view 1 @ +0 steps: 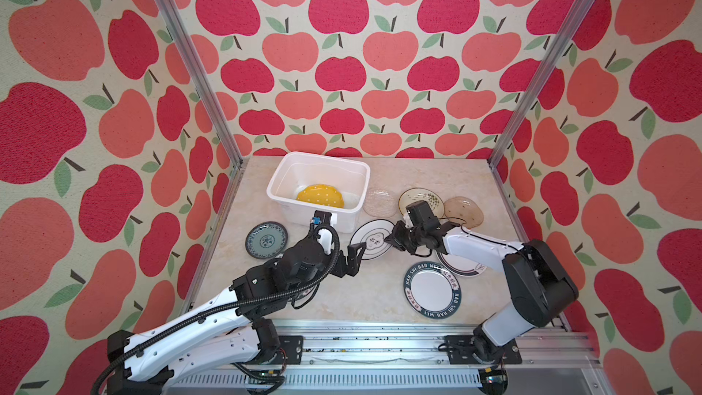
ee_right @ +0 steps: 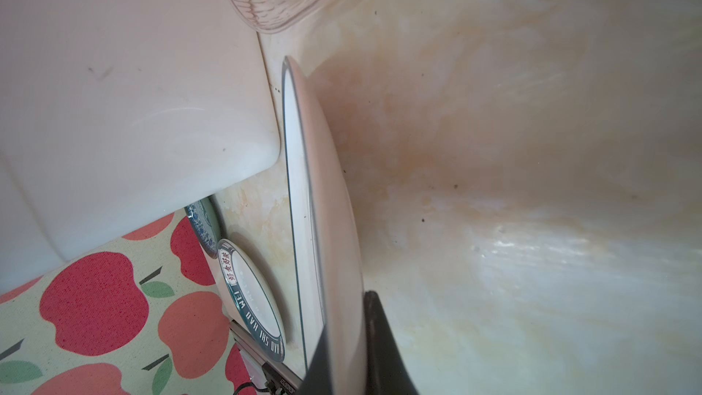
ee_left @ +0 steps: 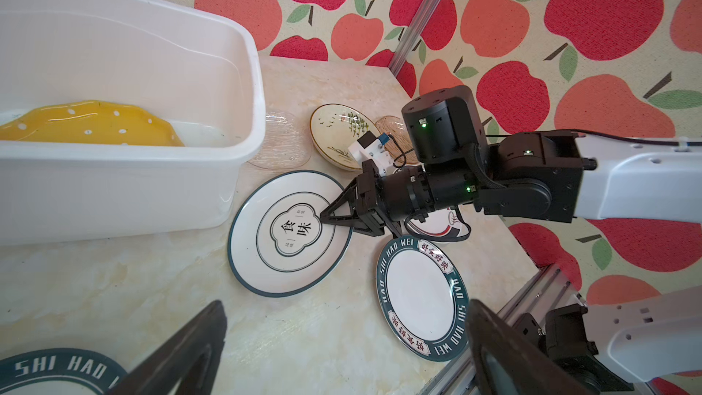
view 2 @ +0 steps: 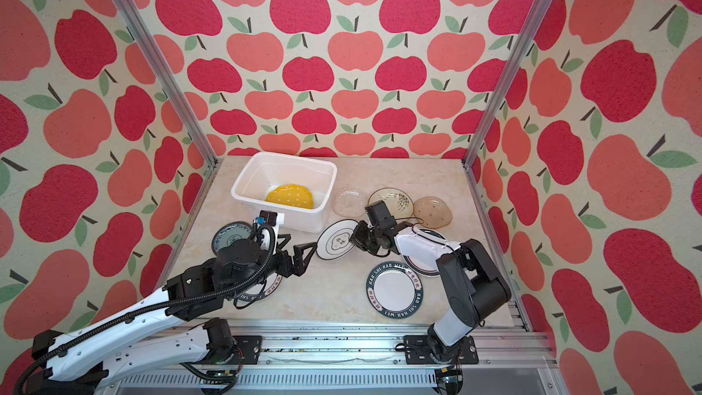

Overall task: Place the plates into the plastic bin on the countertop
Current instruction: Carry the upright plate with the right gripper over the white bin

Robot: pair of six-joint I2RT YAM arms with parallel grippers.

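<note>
Left wrist view: right gripper [ee_left: 325, 218] is clamped on the rim of the white emblem plate [ee_left: 290, 233]. That plate is held tilted up off the countertop [ee_left: 114, 290] just beside the front right corner of the plastic bin [ee_left: 256, 108]. Right wrist view confirms the rim is pinched between both jaws. Left gripper [view 1: 355, 260] hangs spread wide over the counter's middle, holding nothing. Bin stands by the back edge, left of centre, and contains a yellow dotted plate [view 1: 321, 196]. Lettered-rim plate [view 1: 433, 290] lies near the front edge.
</note>
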